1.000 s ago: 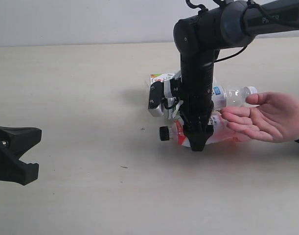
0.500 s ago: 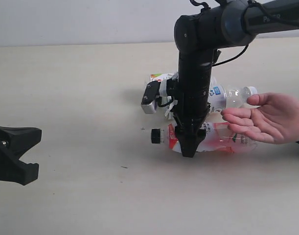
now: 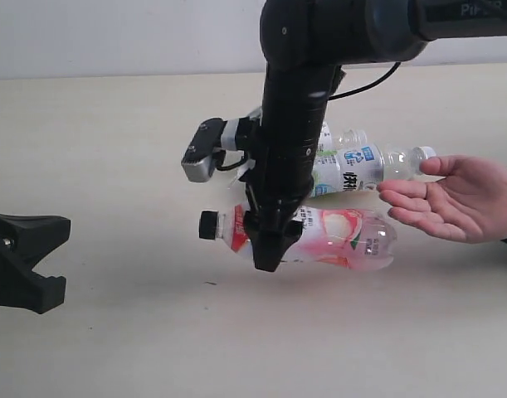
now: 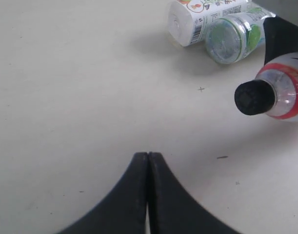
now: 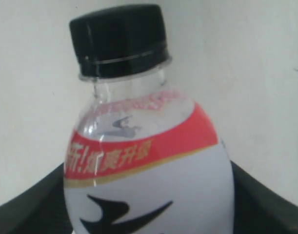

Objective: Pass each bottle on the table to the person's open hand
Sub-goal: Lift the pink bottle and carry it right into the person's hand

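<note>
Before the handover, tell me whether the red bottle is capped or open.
Capped: the red bottle has its black cap on its neck.

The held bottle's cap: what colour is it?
The cap of the bottle is black; clearest in the right wrist view.

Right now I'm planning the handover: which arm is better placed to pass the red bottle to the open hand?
Right. The right gripper holds the red bottle in the air, base toward the person's hand. The left gripper sits shut and empty, far from both.
</note>
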### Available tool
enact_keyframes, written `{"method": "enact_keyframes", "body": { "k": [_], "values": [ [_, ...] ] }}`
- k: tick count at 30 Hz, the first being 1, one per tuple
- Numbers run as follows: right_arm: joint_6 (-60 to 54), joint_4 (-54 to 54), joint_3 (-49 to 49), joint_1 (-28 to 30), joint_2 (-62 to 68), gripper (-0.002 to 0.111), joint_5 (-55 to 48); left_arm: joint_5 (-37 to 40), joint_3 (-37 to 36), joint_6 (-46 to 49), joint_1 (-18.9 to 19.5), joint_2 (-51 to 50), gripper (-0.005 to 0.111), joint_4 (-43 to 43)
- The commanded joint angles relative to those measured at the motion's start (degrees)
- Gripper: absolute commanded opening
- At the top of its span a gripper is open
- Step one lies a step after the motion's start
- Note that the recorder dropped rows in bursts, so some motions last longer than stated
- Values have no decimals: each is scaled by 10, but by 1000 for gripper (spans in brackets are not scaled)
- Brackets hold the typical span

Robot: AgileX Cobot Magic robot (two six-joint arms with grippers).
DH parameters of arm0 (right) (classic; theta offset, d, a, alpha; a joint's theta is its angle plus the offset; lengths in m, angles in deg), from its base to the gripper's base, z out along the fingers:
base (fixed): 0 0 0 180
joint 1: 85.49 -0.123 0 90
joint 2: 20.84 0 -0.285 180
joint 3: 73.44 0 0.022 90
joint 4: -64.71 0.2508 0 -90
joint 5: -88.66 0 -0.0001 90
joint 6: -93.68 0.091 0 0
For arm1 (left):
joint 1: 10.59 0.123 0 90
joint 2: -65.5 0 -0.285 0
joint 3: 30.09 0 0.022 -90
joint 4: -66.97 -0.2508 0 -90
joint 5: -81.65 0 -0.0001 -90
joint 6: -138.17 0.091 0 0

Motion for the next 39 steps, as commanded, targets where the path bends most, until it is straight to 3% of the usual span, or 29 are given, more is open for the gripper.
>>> {"method": "enact_keyframes", "body": {
  "k": [1, 5, 12, 22, 34, 39],
  "values": [
    [114, 8, -1, -6, -22, 0, 1, -5, -3, 1, -2, 4, 0, -1],
    [222, 13, -1, -6, -39, 0, 7, -5, -3, 1, -2, 4, 0, -1],
    [307, 4, -1, -6, -86, 0, 22, -5, -3, 1, -2, 4, 0, -1],
    [489, -226, 2, -5, -199, 0, 1, -5, -3, 1, -2, 4, 0, -1],
    [529, -220, -10, 123, -232, 0, 1, -5, -3, 1, -2, 4, 0, -1],
    [529, -204, -58, 133, -232, 0, 1, -5, -3, 1, -2, 4, 0, -1]
  ]
}}
